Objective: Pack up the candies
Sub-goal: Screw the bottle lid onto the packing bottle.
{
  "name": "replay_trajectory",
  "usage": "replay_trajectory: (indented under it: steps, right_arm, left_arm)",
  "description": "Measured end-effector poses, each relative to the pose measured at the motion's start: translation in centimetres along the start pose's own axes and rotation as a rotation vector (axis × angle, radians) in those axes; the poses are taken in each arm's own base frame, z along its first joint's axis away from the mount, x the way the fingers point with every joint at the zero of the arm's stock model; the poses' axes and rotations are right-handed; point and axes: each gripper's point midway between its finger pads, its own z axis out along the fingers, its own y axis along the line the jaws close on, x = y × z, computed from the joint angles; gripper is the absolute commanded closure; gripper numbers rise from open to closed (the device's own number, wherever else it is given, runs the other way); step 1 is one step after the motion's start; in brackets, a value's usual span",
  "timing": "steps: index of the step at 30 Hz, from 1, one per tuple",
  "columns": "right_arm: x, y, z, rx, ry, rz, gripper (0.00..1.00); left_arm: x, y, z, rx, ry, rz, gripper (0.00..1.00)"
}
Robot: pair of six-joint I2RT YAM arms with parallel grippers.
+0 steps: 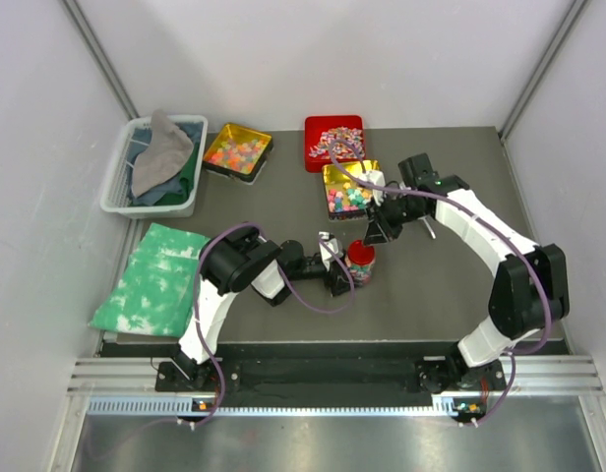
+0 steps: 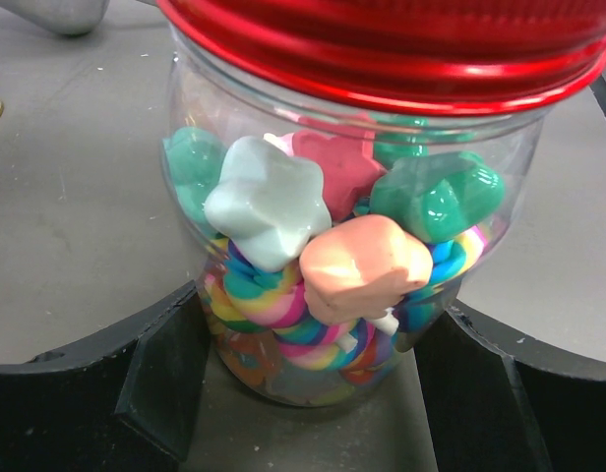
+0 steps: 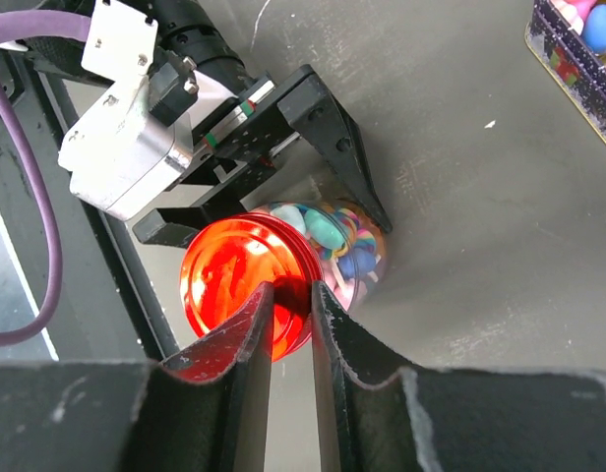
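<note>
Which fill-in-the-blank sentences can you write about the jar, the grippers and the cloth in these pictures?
1. The lid on the jar of candies is ___.
2. The ___ gripper has the jar between its fingers.
3. The cloth lying flat on the table is ___.
Missing words: red; left; green.
</note>
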Motion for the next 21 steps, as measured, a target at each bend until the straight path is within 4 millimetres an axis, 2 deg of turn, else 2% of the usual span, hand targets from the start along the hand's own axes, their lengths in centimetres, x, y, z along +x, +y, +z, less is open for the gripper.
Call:
replay_trajectory:
  steps: [11, 17, 21]
  right_arm:
    - [1.0, 0.5, -0.8, 0.025, 0.002, -0.026, 0.84]
    - [1.6, 0.8, -1.2, 0.035, 0.011, -0.025, 0.83]
    - [2.1, 1.0, -1.5, 0.038, 0.025, -0.026, 0.83]
  left_arm:
    - [0.0, -0.5, 0.1, 0.026, 0.002, 0.001, 0.54]
    - [0.1, -0.7, 0.1, 0.032, 0.002, 0.003, 0.62]
    - [0.1, -0.7, 0.1, 0.033, 0.002, 0.004, 0.63]
